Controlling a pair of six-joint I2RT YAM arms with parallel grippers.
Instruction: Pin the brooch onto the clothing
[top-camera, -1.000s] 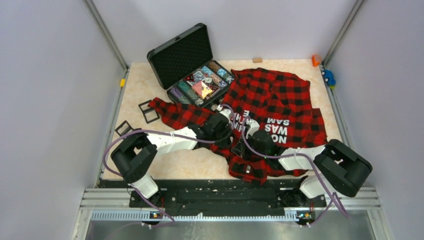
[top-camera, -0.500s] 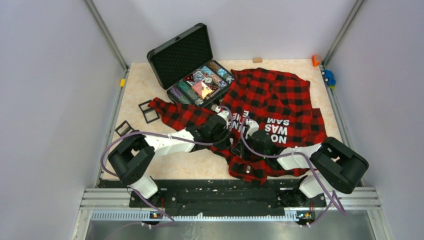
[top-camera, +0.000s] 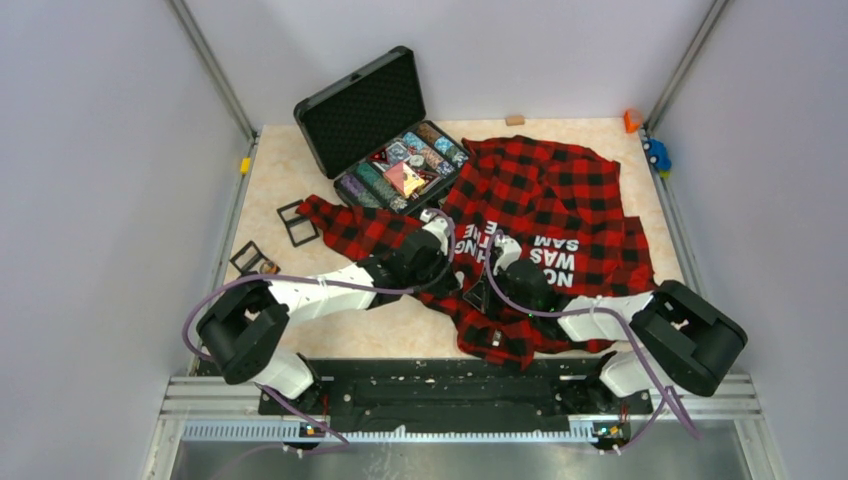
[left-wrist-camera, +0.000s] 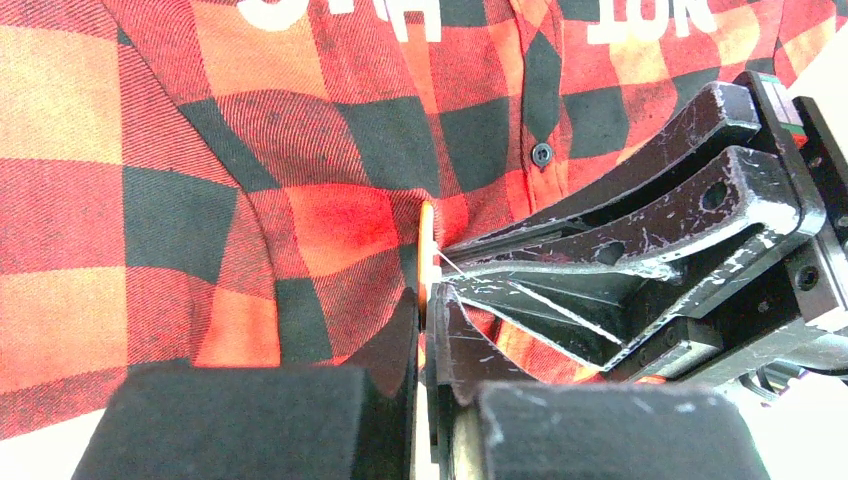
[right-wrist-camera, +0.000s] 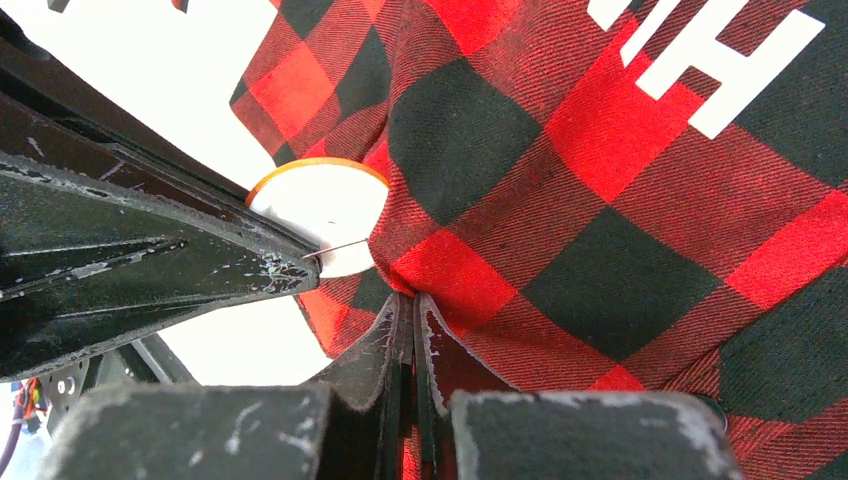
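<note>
Pinched tight in left gripper (left-wrist-camera: 425, 310): brooch (right-wrist-camera: 320, 208), round from right wrist, thin edge from left. Pinched in right gripper (right-wrist-camera: 412, 312): shirt (right-wrist-camera: 600, 200).

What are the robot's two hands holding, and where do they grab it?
The left gripper pinches the brooch by its edge; the right gripper pinches a fold of the flannel shirt beside it.

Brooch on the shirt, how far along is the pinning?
Done: the brooch is gripped in the left fingers, and the right fingers pinch the shirt at its edge beside it. In hand: the pin sits at that fabric edge. Left: pushing the pin through and fastening it; it isn't visibly through yet.
</note>
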